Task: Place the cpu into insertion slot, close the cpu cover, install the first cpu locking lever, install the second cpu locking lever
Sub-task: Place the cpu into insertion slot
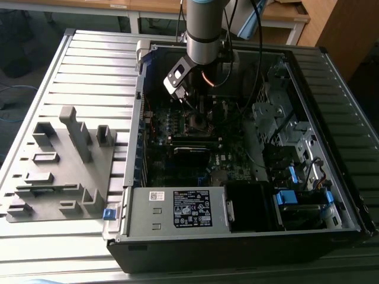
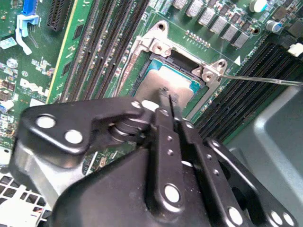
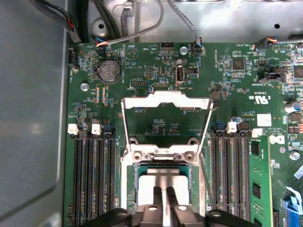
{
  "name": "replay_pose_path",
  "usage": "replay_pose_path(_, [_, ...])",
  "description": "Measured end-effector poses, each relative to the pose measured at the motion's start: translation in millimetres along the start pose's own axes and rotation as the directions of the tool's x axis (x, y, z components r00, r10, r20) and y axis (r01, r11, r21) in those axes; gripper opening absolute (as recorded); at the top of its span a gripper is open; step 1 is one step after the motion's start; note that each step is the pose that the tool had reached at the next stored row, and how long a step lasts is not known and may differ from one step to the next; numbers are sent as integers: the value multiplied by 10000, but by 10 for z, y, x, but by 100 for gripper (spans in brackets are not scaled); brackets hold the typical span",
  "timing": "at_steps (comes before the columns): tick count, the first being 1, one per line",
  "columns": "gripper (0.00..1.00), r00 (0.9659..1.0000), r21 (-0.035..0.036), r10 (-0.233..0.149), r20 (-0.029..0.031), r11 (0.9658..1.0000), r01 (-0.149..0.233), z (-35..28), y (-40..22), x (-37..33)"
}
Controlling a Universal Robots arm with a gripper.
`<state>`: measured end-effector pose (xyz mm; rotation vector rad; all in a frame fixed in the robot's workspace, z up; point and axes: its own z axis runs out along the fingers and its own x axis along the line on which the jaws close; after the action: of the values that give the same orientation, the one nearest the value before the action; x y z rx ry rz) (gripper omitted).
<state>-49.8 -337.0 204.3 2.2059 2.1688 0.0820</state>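
On the table (image 1: 89,65), a parts holder (image 1: 59,171) lies at the exterior view's left of the computer case (image 1: 137,177). Inside, on the board (image 3: 142,61), the cpu (image 3: 163,177) sits in the insertion slot (image 3: 127,184) between memory slots (image 3: 92,179). The cpu cover (image 3: 165,98) is swung back beyond it, and the tool (image 3: 164,196) is over the cpu.

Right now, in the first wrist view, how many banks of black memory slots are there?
2. The first bank lies along one side of the insertion slot, the second bank along the opposite side. Both run past the picture's edge; more may be hidden.
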Motion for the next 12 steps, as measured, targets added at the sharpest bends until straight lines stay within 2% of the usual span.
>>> replay_pose_path(1, [12,10000,0,0,0,10000,0,0,0,0])
replay_pose_path(3, [11,10000,0,0,-1,10000,0,0,0,0])
replay_pose_path(9, [11,10000,0,1,-2,10000,-1,0,0,0])
replay_pose_path(12, [11,9996,0,276,18,9996,-276,1,0,-1])
